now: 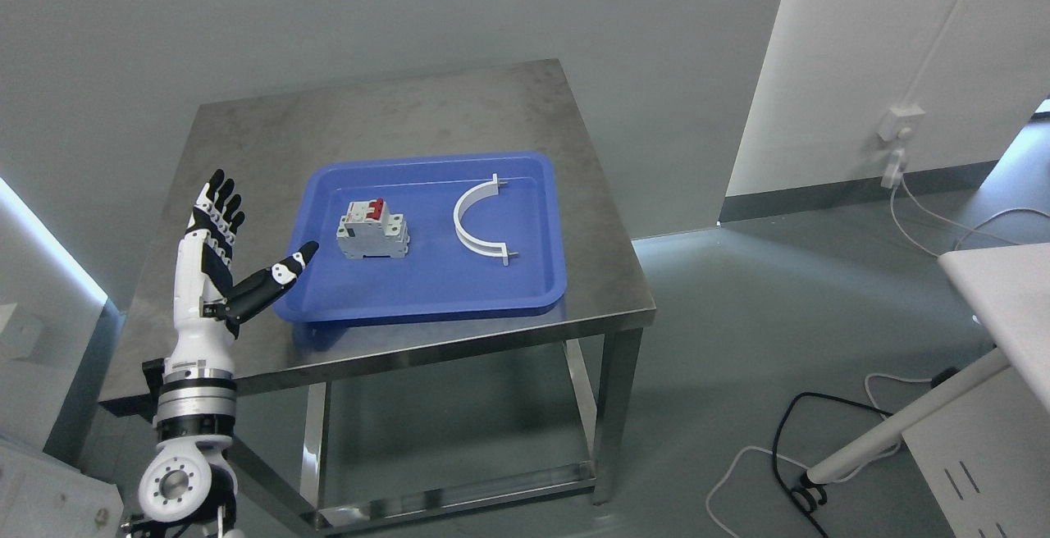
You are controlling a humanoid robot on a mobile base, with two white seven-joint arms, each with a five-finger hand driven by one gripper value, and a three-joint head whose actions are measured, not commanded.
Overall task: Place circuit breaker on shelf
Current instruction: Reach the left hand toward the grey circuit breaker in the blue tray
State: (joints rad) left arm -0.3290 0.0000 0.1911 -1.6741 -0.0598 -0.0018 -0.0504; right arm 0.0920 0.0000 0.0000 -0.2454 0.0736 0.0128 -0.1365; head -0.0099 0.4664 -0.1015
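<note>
**Breaker in blue tray on steel table**

The circuit breaker (373, 230) is seen in a blue tray (426, 296) beside a white curved bracket (480, 220). The steel table (271, 136) is set on grey floor. The left hand (220, 259) is held spread, empty.

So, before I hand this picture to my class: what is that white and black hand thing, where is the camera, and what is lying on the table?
The picture comes from a camera on a humanoid robot's head, looking down. The white and black thing is the robot's left hand, raised with fingers spread, holding nothing. Its right hand is out of view. In front stands a steel table carrying a blue tray. In the tray lie a grey circuit breaker with red switches, and beside it, apart, a white curved bracket. The hand's thumb points toward the tray's left edge. Nothing is held.
</note>
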